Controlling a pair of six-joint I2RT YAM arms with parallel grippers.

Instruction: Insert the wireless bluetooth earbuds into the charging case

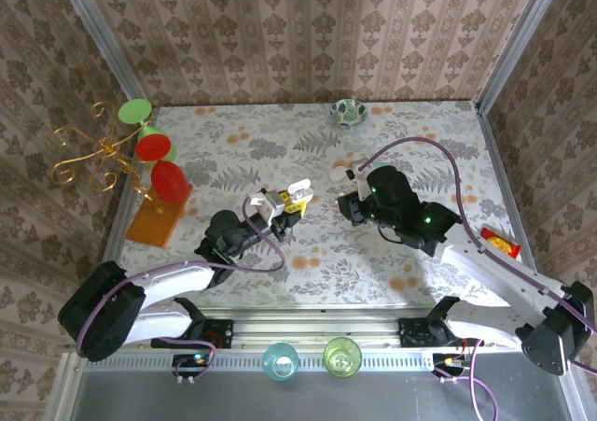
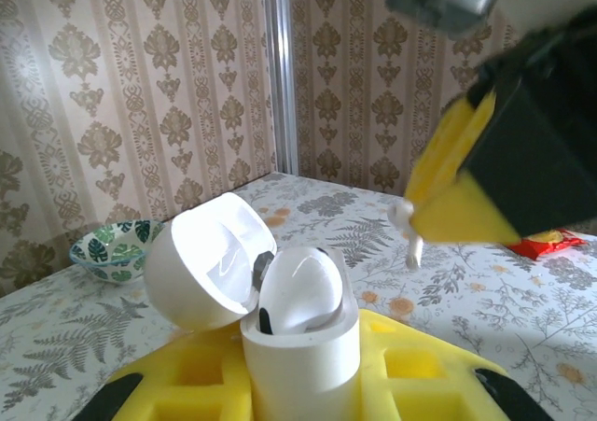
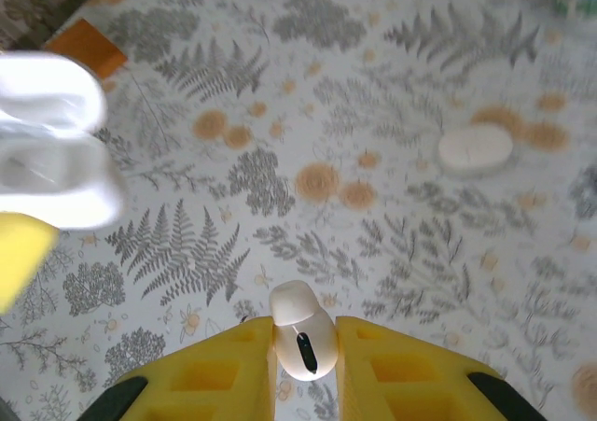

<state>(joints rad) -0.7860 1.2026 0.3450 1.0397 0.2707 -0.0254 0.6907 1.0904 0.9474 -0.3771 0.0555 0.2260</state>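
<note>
Left gripper [image 1: 283, 204] clamped on white case [image 2: 300, 351], lid open, first earbud [image 2: 297, 292] seated inside; held above table [image 1: 429, 141] centre. Right gripper [image 1: 351, 207] pinching second earbud [image 3: 303, 342], near case, apart. Spare case [image 3: 476, 148] lying toward far edge.

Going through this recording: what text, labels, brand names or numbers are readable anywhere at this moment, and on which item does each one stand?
No text can be read in any view.
Red packet at the table's right edge: any print on it is too small and blurred to read.
Charging case: plain white, no lettering visible.
Earbud: one dark mark, not a letter or number.
</note>
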